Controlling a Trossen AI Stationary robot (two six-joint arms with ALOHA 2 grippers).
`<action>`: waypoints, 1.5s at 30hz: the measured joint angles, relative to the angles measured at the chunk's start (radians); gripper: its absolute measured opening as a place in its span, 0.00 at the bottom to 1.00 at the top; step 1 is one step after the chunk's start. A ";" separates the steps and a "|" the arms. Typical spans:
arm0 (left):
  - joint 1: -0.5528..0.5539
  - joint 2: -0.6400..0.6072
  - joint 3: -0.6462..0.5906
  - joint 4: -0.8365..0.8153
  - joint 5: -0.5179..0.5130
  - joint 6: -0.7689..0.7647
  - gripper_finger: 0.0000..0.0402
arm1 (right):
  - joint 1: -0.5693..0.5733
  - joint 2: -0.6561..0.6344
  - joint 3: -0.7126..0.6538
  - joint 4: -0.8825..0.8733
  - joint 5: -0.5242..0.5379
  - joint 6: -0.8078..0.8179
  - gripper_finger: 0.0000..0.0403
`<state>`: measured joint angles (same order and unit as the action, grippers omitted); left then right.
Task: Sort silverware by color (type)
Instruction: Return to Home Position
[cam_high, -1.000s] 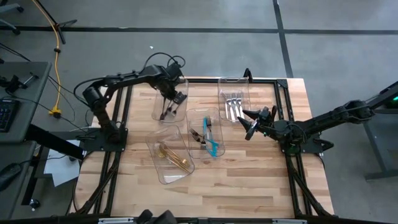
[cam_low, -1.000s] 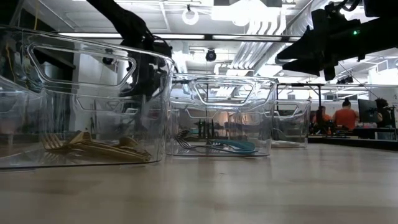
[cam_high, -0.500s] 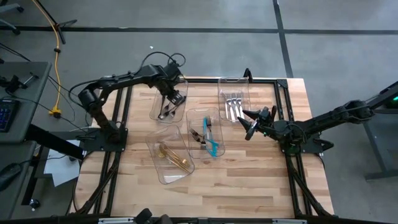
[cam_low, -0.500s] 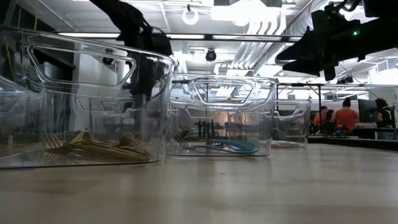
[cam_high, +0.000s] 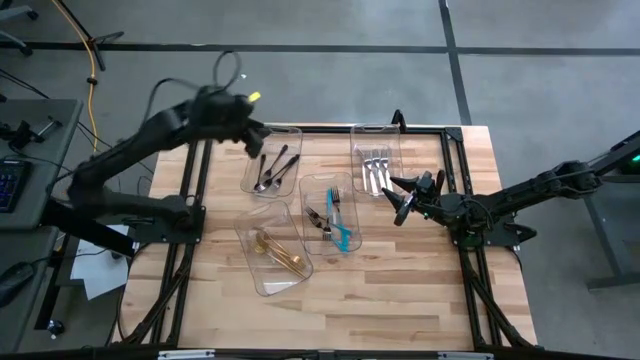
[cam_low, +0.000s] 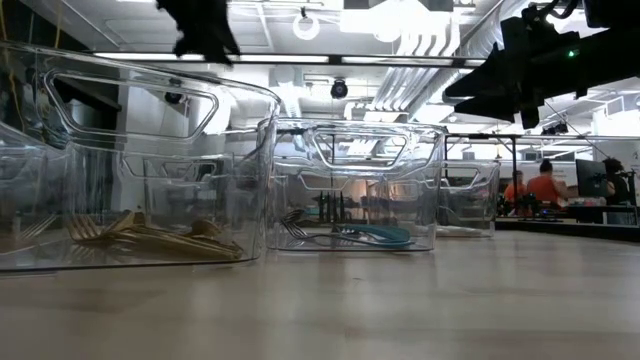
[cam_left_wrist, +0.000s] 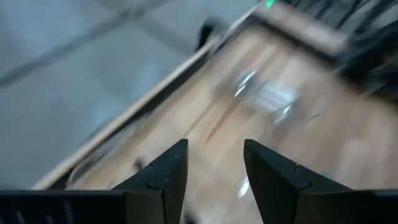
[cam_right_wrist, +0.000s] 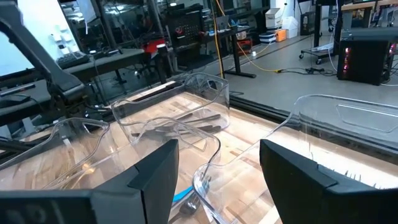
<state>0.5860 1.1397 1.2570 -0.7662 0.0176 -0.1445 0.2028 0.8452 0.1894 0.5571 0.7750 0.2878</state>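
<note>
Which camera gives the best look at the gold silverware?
The high view: the gold silverware lies in full sight from above, inside its clear bin. The low view shows it edge-on through the bin wall. Neither wrist view shows it clearly.

Silverware (cam_high: 272, 172) lies in four bins on the table (cam_high: 400, 290): far-left bin (cam_high: 272, 192), far-right bin (cam_high: 375, 135), middle bin (cam_high: 320, 185), near-left bin (cam_high: 275, 282). The left gripper (cam_left_wrist: 214, 149) hangs over the table's far-left corner; the right gripper (cam_high: 396, 198) lies just right of the middle bin.
</note>
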 joint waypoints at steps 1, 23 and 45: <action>-0.025 -0.049 -0.030 0.048 0.001 -0.001 0.37 | 0.000 0.000 0.000 0.000 0.000 0.000 0.55; -0.641 -0.465 -0.920 1.277 -0.051 0.182 0.36 | 0.000 0.000 0.000 0.001 0.014 0.003 0.55; -0.606 -0.773 -1.184 1.310 -0.006 0.275 0.36 | 0.000 0.000 0.000 -0.021 0.003 0.026 0.55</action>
<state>-0.0195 0.3662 0.0732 0.5439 0.0120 0.1309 0.2028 0.8448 0.1895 0.5361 0.7776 0.3143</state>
